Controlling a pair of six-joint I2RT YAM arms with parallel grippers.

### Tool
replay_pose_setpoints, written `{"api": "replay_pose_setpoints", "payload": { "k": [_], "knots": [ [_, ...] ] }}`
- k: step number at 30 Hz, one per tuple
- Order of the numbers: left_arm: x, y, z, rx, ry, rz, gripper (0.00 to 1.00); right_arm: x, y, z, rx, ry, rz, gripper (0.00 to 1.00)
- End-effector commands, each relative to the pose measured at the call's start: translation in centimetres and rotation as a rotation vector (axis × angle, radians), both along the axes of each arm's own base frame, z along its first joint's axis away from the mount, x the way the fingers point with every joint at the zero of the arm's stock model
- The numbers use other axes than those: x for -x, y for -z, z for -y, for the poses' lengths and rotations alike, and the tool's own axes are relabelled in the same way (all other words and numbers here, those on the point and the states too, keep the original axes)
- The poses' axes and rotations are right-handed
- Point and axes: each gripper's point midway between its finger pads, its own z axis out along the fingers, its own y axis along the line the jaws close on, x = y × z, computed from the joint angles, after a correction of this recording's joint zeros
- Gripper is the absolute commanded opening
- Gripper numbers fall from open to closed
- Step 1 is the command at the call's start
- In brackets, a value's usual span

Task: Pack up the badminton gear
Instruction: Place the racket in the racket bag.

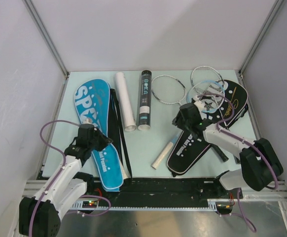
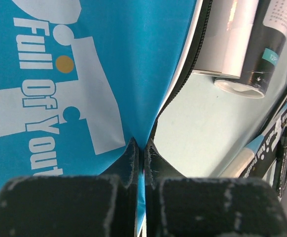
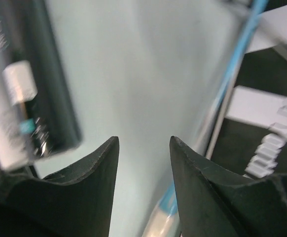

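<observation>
From above, the left gripper (image 1: 87,134) rests on the blue cover (image 1: 91,103). The right gripper (image 1: 187,117), the farther one, hangs by the light-blue racket (image 1: 164,153), which lies diagonally with its grip near-left and its head far-right on the black cover (image 1: 185,155). Left wrist: jaws pinch the blue cover's edge. Right wrist: jaws partly open and empty, with the racket's shaft just to their right.

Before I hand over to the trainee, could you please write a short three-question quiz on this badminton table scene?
1. True or false: the left gripper is shut on the blue cover's edge.
2. Which lies nearer the blue cover: A, the white tube, or B, the black tube?
3. Fill in: the right gripper is ____ and holds nothing.
Key: 1 true; 2 A; 3 open.
</observation>
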Motion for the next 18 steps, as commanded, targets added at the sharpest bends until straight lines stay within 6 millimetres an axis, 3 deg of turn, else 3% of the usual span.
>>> {"api": "replay_pose_setpoints", "payload": {
  "k": [1, 7, 18],
  "knots": [
    [-1.4, -3.0, 0.6, 0.024, 0.029, 0.137, 0.0, -2.7, 1.5, 4.2, 0.026, 0.123, -0.021, 0.5],
    [-1.0, -2.6, 0.6, 0.035, 0.024, 0.141, 0.0, -4.2, 3.8, 6.9, 0.031, 0.219, -0.065, 0.5],
    [-0.8, -1.8, 0.3, 0.028, 0.009, 0.116, 0.0, -5.4, 7.3, 7.5, 0.0, 0.23, -0.129, 0.46]
  ]
}}
